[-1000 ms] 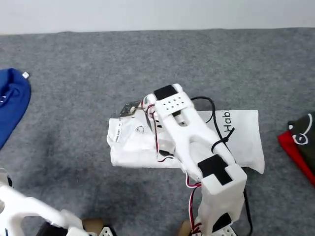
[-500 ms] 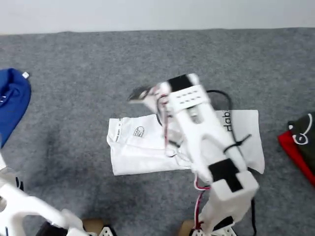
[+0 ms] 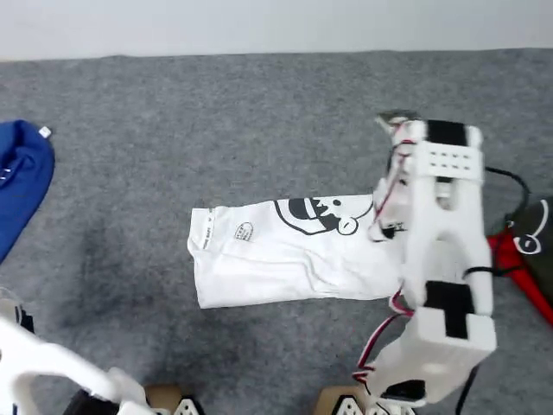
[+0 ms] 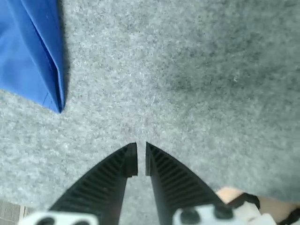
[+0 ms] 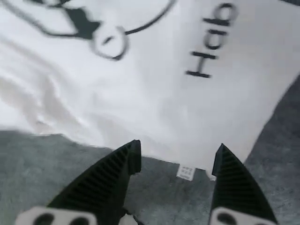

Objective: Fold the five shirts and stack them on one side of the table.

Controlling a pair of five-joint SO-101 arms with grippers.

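A folded white shirt (image 3: 285, 251) with a black print lies flat in the middle of the grey table. My right gripper (image 5: 178, 157) hangs open above the shirt's (image 5: 140, 70) right-hand end, near the edge with the small label, with nothing between its fingers. In the high view that gripper (image 3: 393, 123) sits at the far end of the white right arm. A blue shirt (image 3: 22, 186) lies at the left edge. My left gripper (image 4: 141, 146) is shut over bare grey carpet, close to a corner of the blue shirt (image 4: 33, 51).
A red garment and a dark one (image 3: 527, 246) lie at the right edge, close beside the right arm. The left arm's white link (image 3: 47, 363) sits at the near left corner. Grey carpet lies open behind and left of the white shirt.
The right arm has swung from the white shirt's upper left to its right end, uncovering the black print. The shirt itself stayed flat. The left arm barely shifted.
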